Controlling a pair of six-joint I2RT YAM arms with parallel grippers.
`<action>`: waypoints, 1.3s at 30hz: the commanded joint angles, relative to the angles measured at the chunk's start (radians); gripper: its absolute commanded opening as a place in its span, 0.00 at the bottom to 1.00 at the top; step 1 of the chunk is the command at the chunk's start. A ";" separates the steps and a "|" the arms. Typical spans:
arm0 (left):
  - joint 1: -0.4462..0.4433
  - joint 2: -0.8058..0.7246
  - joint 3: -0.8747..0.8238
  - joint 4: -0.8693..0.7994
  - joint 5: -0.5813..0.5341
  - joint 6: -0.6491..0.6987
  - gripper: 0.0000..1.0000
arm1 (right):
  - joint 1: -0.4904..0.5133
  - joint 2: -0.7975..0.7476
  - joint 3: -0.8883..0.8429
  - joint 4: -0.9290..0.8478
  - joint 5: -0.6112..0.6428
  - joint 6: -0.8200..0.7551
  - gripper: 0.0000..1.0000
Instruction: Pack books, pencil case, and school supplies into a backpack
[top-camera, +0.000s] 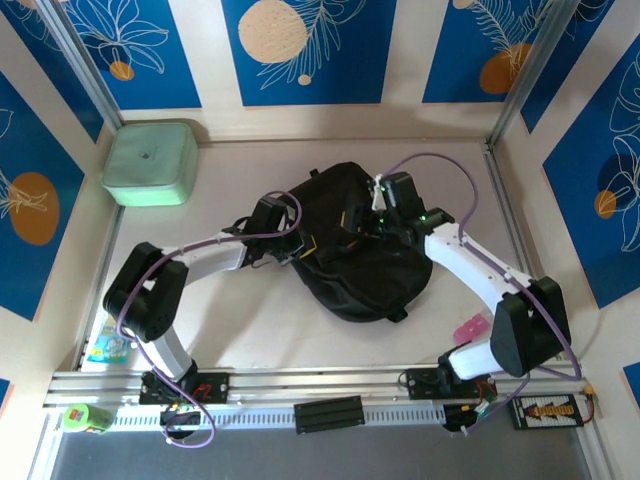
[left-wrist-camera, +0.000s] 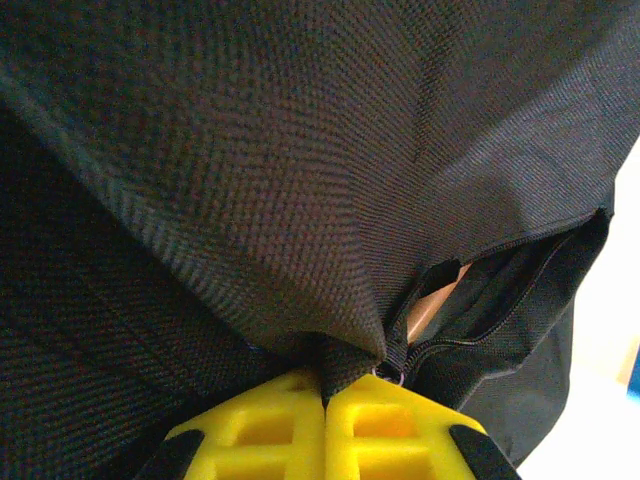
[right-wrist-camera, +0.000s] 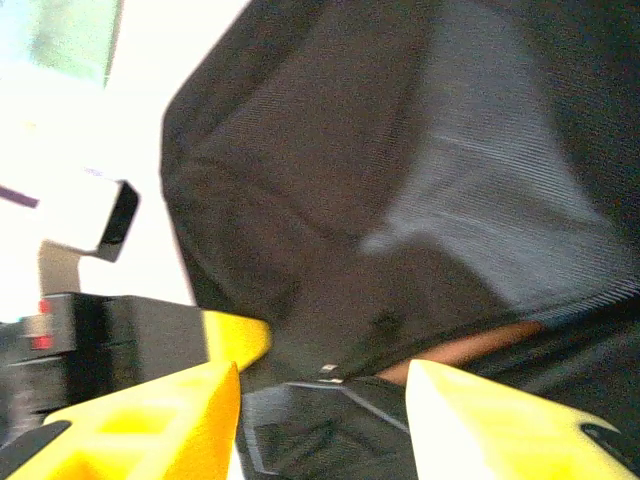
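Yellow fingers (left-wrist-camera: 260, 430) of the left gripper (left-wrist-camera: 325, 392) lay closest to the left wrist camera, pressed together and clamped on a fold of the black backpack (left-wrist-camera: 250, 150). Just beside that fold hung the metal ring of a zipper pull (left-wrist-camera: 390, 376), from which a zipper (left-wrist-camera: 480, 330) ran along a partly open slit. A tan edge (left-wrist-camera: 435, 300) showed inside the slit, too little of it visible to identify. Seen from the right wrist camera, the right gripper (right-wrist-camera: 322, 405) hovered over the same dark fabric with its two yellow fingers standing apart and nothing held between them. From above, the backpack lay crumpled near the middle of the pale surface (top-camera: 250, 330). The left arm (top-camera: 190, 262) reached its left edge and the right arm (top-camera: 470, 262) reached over its upper right part. A mint-green square box (top-camera: 152, 162) sat in the far left corner, well apart from the backpack. A small pink object (top-camera: 470, 327) lay on the surface just beside the right arm. A green object (top-camera: 85, 417) rested at the near left end of the rail (top-camera: 330, 385).
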 joint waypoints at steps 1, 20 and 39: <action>-0.012 0.006 0.010 0.062 0.023 0.038 0.00 | 0.033 0.098 0.086 -0.148 -0.027 -0.018 0.49; -0.012 0.018 0.004 0.085 0.023 0.050 0.00 | 0.121 0.476 0.392 -0.493 0.045 0.144 0.48; 0.004 0.011 -0.007 0.067 0.006 0.055 0.03 | 0.138 0.300 0.326 -0.340 0.184 0.119 0.00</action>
